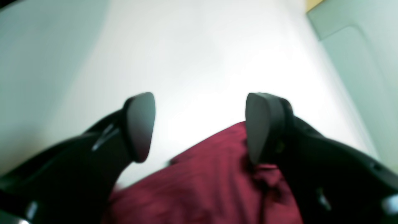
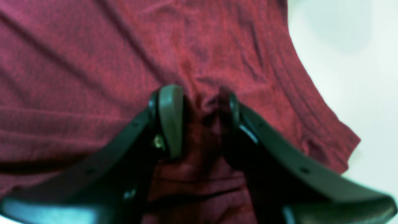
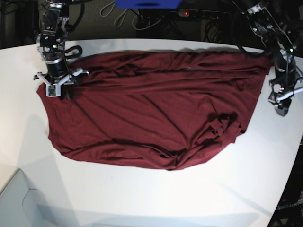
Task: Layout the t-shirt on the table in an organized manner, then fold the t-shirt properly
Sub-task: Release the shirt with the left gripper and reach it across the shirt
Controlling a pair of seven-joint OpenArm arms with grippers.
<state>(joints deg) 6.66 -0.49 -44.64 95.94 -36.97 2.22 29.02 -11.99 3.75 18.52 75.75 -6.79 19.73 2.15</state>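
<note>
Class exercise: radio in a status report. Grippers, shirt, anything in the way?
Left gripper open, off the cloth. Right gripper part open at the t-shirt. Shirt spread on the table, bunched at one corner. Nothing in the way.

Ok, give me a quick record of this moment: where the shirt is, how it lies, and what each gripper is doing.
cloth: t-shirt, dark maroon, spread wide across the table
lie: mostly flat, with diagonal creases and a bunched lump near its lower corner on the left arm's side
left gripper: open, holds nothing, beside the shirt's edge
right gripper: part open at the cloth at the opposite edge
fold: not yet begun
</note>
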